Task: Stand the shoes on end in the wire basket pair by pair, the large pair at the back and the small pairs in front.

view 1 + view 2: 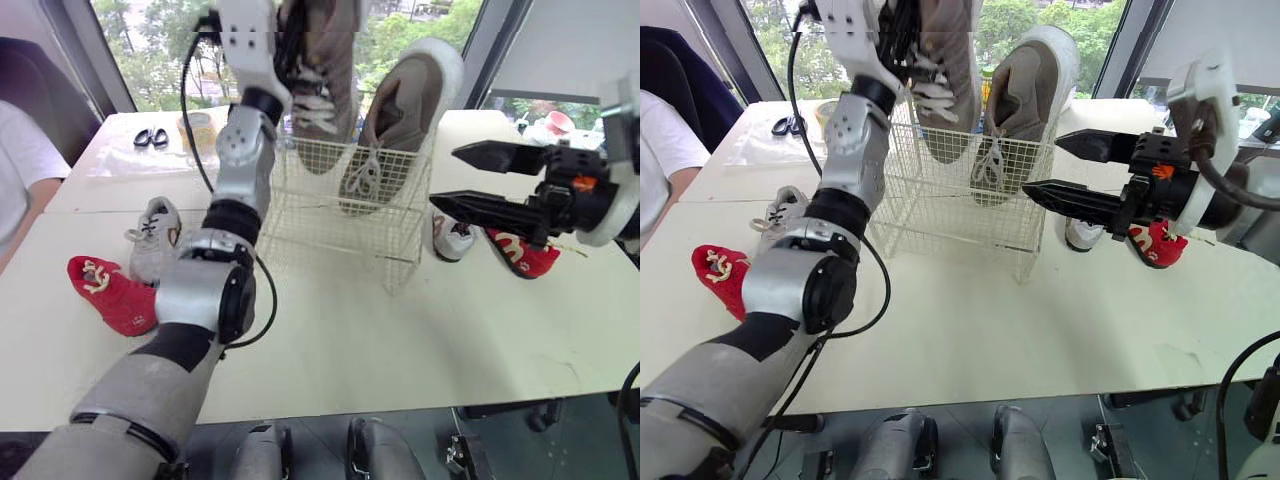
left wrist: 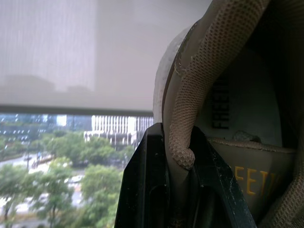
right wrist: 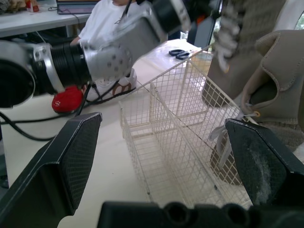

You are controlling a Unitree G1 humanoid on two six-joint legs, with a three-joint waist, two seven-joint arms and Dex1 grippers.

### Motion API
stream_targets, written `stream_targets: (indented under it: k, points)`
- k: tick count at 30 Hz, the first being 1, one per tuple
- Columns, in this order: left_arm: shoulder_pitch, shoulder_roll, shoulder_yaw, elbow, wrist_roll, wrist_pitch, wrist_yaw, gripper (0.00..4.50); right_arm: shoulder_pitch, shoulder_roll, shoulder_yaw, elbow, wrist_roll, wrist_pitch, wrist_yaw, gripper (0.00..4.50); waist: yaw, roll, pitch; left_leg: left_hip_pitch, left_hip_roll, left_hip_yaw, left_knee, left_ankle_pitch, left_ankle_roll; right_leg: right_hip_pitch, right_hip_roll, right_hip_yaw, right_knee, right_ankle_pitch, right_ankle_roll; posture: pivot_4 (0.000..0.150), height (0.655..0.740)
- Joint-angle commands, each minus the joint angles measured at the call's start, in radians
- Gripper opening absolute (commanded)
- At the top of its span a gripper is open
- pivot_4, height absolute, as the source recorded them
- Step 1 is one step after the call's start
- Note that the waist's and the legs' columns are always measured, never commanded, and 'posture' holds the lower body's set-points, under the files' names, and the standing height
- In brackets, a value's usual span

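The left end effector clamps a large shoe by its collar above the wire basket; the right end effector stands wide. Collar slip could drop it onto the seated shoe.

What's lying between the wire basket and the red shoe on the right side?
A small white shoe, on the table between basket and red shoe; both eye views show it.
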Motion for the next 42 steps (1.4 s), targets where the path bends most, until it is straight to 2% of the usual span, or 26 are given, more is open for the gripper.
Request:
stream_targets:
  k: [1, 4, 9, 13, 18, 22, 24, 29, 30, 31, 33, 37, 40, 42]
  points:
    - [0.065, 0.024, -0.035, -0.134, 0.022, 0.062, -0.012, 0.01, -0.030, 0.011, 0.027, 0.023, -0.022, -0.058, 0.018, 4.50, -0.001, 0.000, 0.000, 0.000, 0.000, 0.000, 0.000, 0.000, 0.000, 0.000, 0.000, 0.000, 0.000, 0.000, 0.000, 0.150, 0.7400]
    - [0.152, 0.028, -0.081, -0.245, 0.047, 0.103, -0.040, 0.01, -0.035, 0.021, 0.053, 0.044, -0.044, -0.085, 0.031, 4.50, 0.000, 0.000, 0.000, 0.001, 0.000, 0.000, 0.000, 0.000, 0.000, 0.000, 0.000, 0.000, 0.001, 0.000, 0.000, 0.150, 0.7400]
    - [0.275, 0.005, -0.084, -0.427, 0.012, 0.267, -0.012, 0.01, -0.041, 0.041, 0.086, 0.064, -0.072, -0.116, 0.042, 4.50, 0.001, 0.000, 0.000, 0.000, 0.000, 0.000, 0.000, 0.000, 0.000, 0.000, 0.000, 0.000, 0.001, 0.000, 0.000, 0.150, 0.7400]
    - [0.355, -0.010, -0.089, -0.574, -0.014, 0.374, -0.010, 1.75, -0.015, 0.042, 0.123, 0.071, -0.145, -0.150, 0.054, 4.50, 0.001, 0.001, 0.000, 0.000, 0.000, 0.000, 0.000, 0.000, 0.000, 0.000, 0.000, 0.000, 0.001, 0.000, 0.000, 0.150, 0.7400]
    - [0.417, 0.005, -0.079, -0.793, -0.066, 0.537, -0.001, 4.16, -0.013, 0.062, 0.139, 0.096, -0.208, -0.177, 0.034, 4.50, 0.001, 0.001, 0.000, 0.000, 0.000, 0.000, 0.001, 0.000, 0.000, 0.000, 0.000, 0.000, 0.001, 0.000, 0.000, 0.150, 0.7400]
    - [0.501, 0.084, -0.092, -1.014, -0.150, 0.716, -0.104, 4.16, 0.013, 0.050, 0.154, 0.080, -0.232, -0.162, 0.048, 4.50, -0.001, 0.001, 0.000, 0.000, 0.000, 0.000, 0.000, 0.000, 0.000, 0.000, 0.001, 0.000, 0.001, 0.000, 0.000, 0.150, 0.7400]
    - [0.547, 0.172, -0.073, -1.133, -0.183, 0.830, -0.140, 4.16, 0.022, 0.060, 0.141, 0.092, -0.228, -0.153, 0.036, 4.50, -0.004, 0.001, 0.000, 0.000, 0.000, 0.000, 0.000, 0.000, -0.001, 0.000, 0.001, 0.000, 0.001, 0.000, 0.000, 0.150, 0.7400]
    - [0.616, 0.364, 0.067, -1.336, -0.432, 1.174, -0.204, 4.16, 0.050, 0.141, 0.112, 0.160, -0.356, -0.257, -0.085, 4.50, -0.012, 0.001, -0.001, 0.001, 0.001, -0.001, 0.000, 0.001, -0.002, 0.001, 0.002, 0.001, 0.002, 0.000, 0.000, 0.150, 0.7400]
    - [0.639, 0.390, 0.104, -1.366, -0.495, 1.231, -0.213, 4.34, 0.061, 0.172, 0.095, 0.176, -0.389, -0.289, -0.126, 4.50, -0.011, 0.001, -0.001, 0.001, 0.001, -0.001, 0.000, 0.001, -0.003, 0.001, 0.002, 0.001, 0.002, 0.000, 0.000, 0.150, 0.7400]
    - [0.666, 0.410, 0.139, -1.393, -0.553, 1.279, -0.222, 4.34, 0.077, 0.197, 0.077, 0.187, -0.414, -0.314, -0.157, 4.50, -0.010, 0.001, -0.001, 0.002, 0.001, -0.001, 0.000, 0.002, -0.003, 0.001, 0.001, 0.001, 0.002, 0.000, 0.000, 0.150, 0.7400]
    - [0.747, 0.440, 0.201, -1.458, -0.685, 1.386, -0.230, 4.34, 0.134, 0.240, 0.032, 0.180, -0.423, -0.336, -0.187, 4.50, -0.007, 0.002, -0.001, 0.002, 0.001, -0.001, 0.000, 0.005, -0.008, 0.002, 0.001, 0.001, 0.002, -0.001, 0.000, 0.150, 0.7400]
    - [0.900, 0.457, 0.253, -1.563, -0.867, 1.503, -0.193, 4.34, 0.233, 0.307, -0.018, 0.154, -0.467, -0.381, -0.258, 4.50, -0.005, 0.002, -0.001, 0.001, 0.000, -0.001, 0.000, 0.006, -0.010, 0.002, 0.001, 0.001, 0.001, -0.001, 0.001, 0.150, 0.7400]
    - [1.013, 0.447, 0.263, -1.630, -1.061, 1.561, -0.163, 4.34, 0.330, 0.350, 0.022, 0.140, -0.576, -0.469, -0.284, 4.50, -0.002, 0.002, -0.001, 0.003, 0.000, -0.001, 0.000, 0.006, -0.010, 0.003, 0.001, 0.001, 0.002, -0.001, 0.000, 0.150, 0.7400]
    - [1.100, 0.469, 0.230, -1.695, -1.081, 1.563, -0.179, 4.34, 0.357, 0.436, 0.022, 0.136, -0.615, -0.496, -0.384, 4.50, -0.004, 0.002, -0.001, 0.007, 0.000, -0.001, 0.000, 0.004, -0.008, 0.006, 0.001, 0.002, 0.002, -0.001, 0.000, 0.150, 0.7400]
